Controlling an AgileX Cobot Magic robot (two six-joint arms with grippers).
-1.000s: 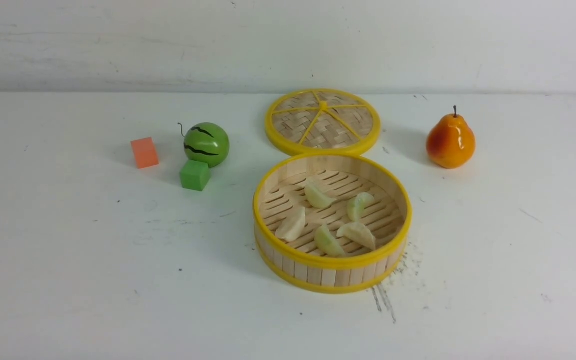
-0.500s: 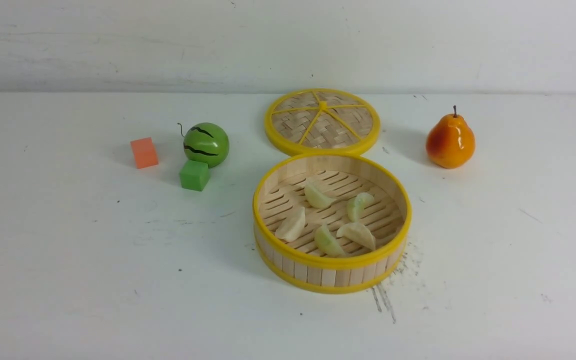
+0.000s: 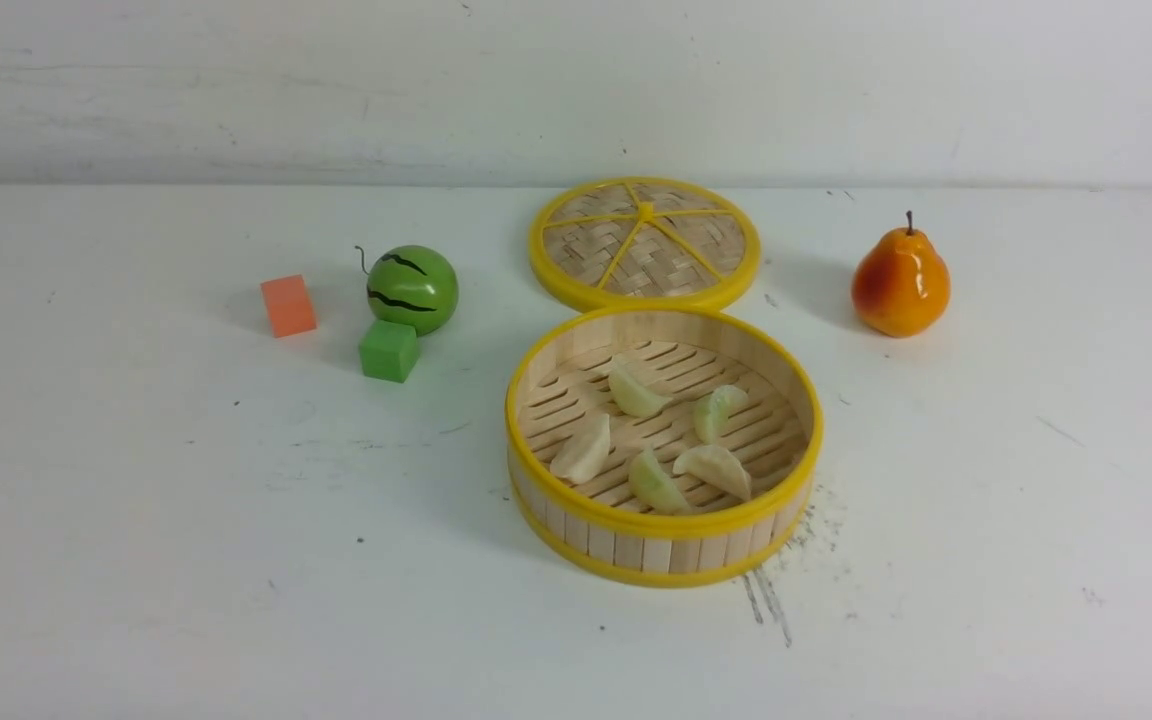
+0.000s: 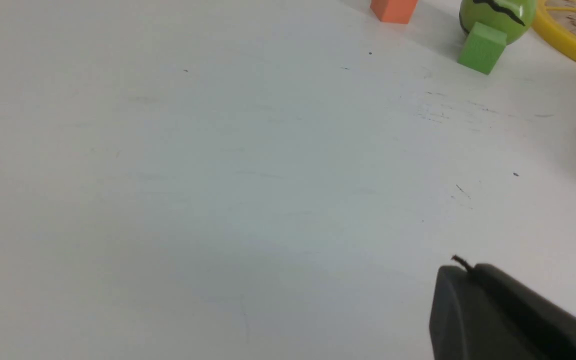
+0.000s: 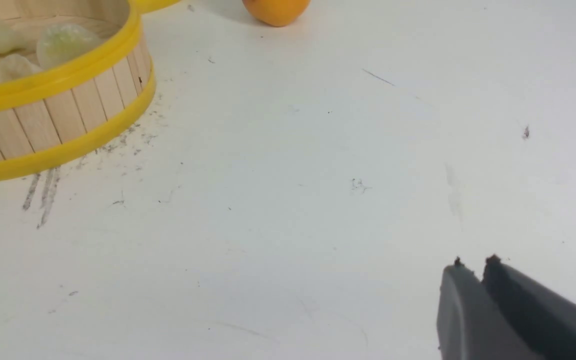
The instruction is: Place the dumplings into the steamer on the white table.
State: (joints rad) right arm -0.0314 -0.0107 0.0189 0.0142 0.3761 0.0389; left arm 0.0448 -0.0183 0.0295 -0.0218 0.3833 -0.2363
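The round bamboo steamer [image 3: 664,548] with yellow rims stands near the middle of the white table [image 3: 136,560]. Several pale dumplings [image 3: 636,392] lie on its slatted floor, none outside it. The steamer's side also shows in the right wrist view [image 5: 63,115], with dumplings [image 5: 63,42] inside. Neither arm shows in the front view. My left gripper [image 4: 460,267] is shut and empty above bare table, far from the steamer. My right gripper [image 5: 473,265] is shut and empty above bare table, to the steamer's right.
The flat woven lid [image 3: 645,243] lies behind the steamer. A green toy watermelon [image 3: 413,288], a green cube [image 3: 389,350] and an orange cube [image 3: 288,305] stand at the left. An orange pear [image 3: 900,282] stands at the right. A white wall runs behind.
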